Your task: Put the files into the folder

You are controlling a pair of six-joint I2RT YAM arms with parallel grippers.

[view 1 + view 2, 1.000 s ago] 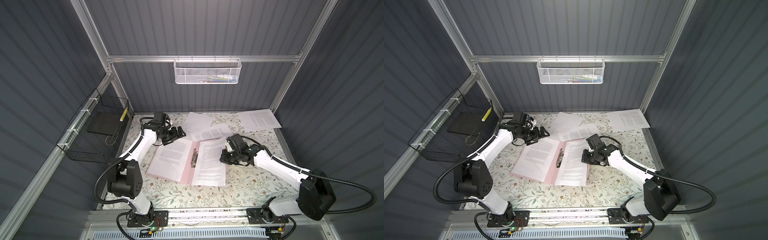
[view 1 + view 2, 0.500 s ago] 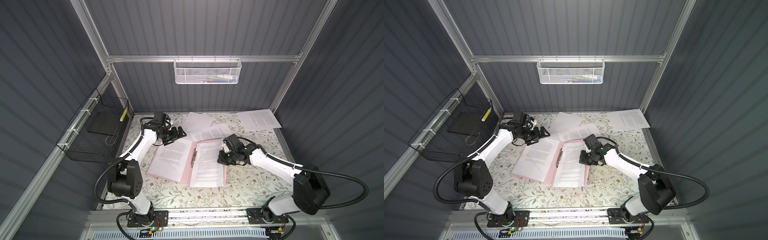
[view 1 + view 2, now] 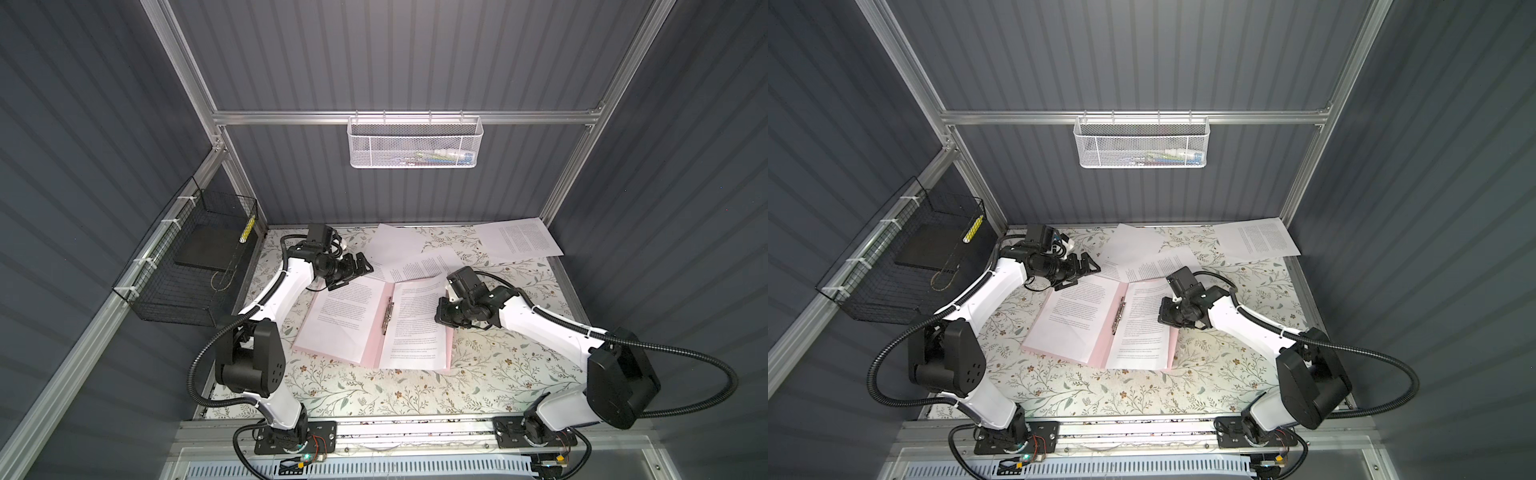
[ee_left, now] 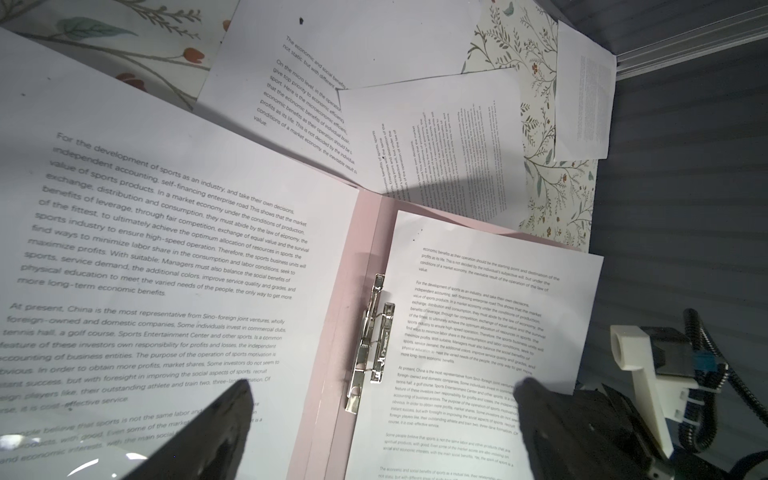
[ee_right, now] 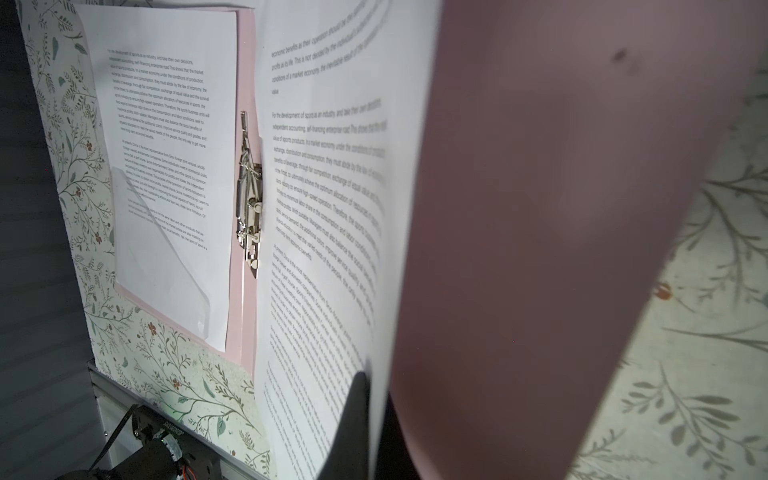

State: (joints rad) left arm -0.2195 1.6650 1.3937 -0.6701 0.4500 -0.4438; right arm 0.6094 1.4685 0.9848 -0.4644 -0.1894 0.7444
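Pink, white and floral on my screens.
I see a pale pink folder with a silvery clip, white files printed in black, a cream tablecloth sprigged with green leaves and what look like rust-red flowers, slate-grey ribbed walls, a black wire basket and a white mesh basket.

counted on and around the table: five printed sheets, one pink folder, one metal clip, two robot arms, two wire baskets, one black slab.
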